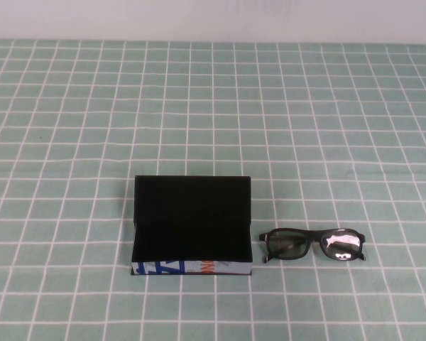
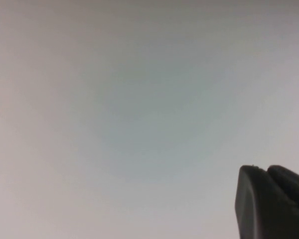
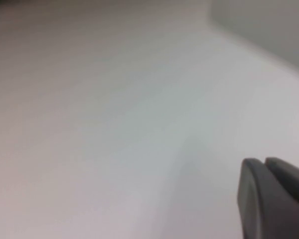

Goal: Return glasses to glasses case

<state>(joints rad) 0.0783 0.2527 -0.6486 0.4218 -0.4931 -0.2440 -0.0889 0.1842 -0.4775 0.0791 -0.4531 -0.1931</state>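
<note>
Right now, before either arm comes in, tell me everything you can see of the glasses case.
The glasses case is a rectangular black box with a matte look, standing open on the green checked tablecloth, its hinged lid tilted up at the back. A white front strip carries blue and orange print. Its interior looks dark and nothing shows inside. The glasses lie just to its right, close to its corner; contact cannot be told. No end effector touches it.

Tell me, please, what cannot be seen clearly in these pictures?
- The glasses case: its black inside shows no detail in the high view.
- The glasses: folded temples hidden behind the frame.
- Left gripper, right gripper: out of the high view; wrist views show only their shut tips against blank blur.
</note>
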